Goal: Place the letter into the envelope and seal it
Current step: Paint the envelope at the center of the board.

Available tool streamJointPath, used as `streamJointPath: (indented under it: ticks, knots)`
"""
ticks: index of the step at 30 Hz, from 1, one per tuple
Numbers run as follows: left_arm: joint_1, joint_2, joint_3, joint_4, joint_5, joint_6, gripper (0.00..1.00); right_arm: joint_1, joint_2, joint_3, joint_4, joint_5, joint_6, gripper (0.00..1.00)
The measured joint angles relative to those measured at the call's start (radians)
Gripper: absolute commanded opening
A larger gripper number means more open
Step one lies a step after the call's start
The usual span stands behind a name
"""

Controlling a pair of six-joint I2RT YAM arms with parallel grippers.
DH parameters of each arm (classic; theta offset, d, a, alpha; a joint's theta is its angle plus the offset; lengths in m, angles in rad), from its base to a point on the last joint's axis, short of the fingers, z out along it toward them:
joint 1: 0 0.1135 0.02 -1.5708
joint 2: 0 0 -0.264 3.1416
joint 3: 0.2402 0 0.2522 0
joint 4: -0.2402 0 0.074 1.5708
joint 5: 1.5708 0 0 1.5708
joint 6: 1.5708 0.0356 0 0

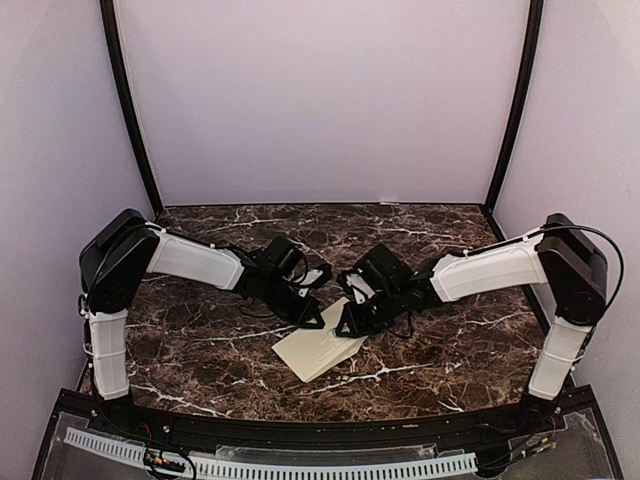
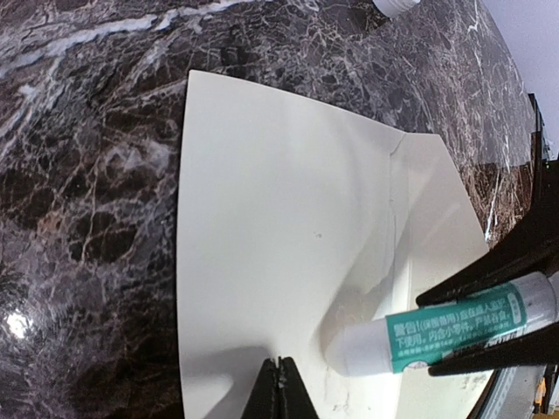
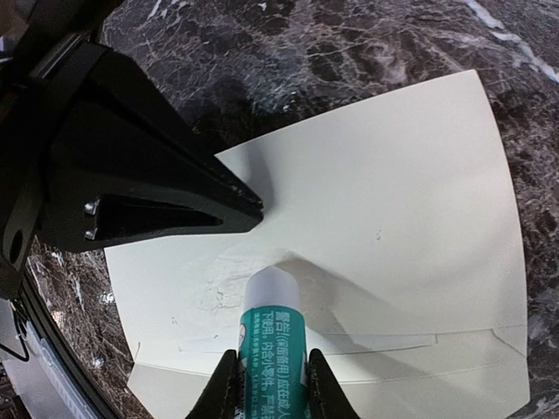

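The cream envelope [image 1: 318, 352] lies flat on the dark marble table, between the two arms. My left gripper [image 2: 279, 362] is shut, and its closed tips press down on the envelope [image 2: 279, 201]. My right gripper [image 3: 269, 358] is shut on a green-and-white glue stick [image 3: 272, 336]. The stick's white tip touches the paper near a fold line, close to the left fingertips [image 3: 249, 208]. Smeared glue marks show on the envelope [image 3: 393, 201] around the tip. The glue stick [image 2: 445, 330] also enters the left wrist view from the right. The letter is not in view.
A small white object [image 2: 397, 4] sits on the marble table [image 1: 200, 340] at the top edge of the left wrist view. Pale walls close in the table at the back and both sides. A black frame [image 1: 300, 430] runs along the near edge.
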Motion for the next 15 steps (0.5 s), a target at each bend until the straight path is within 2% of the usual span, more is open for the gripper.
streamJointPath:
  ticks: [15]
  knots:
    - [0.0, 0.003, 0.003, 0.0, 0.003, 0.0, 0.0, -0.036, -0.014, -0.02, 0.011, 0.015, -0.026, 0.04]
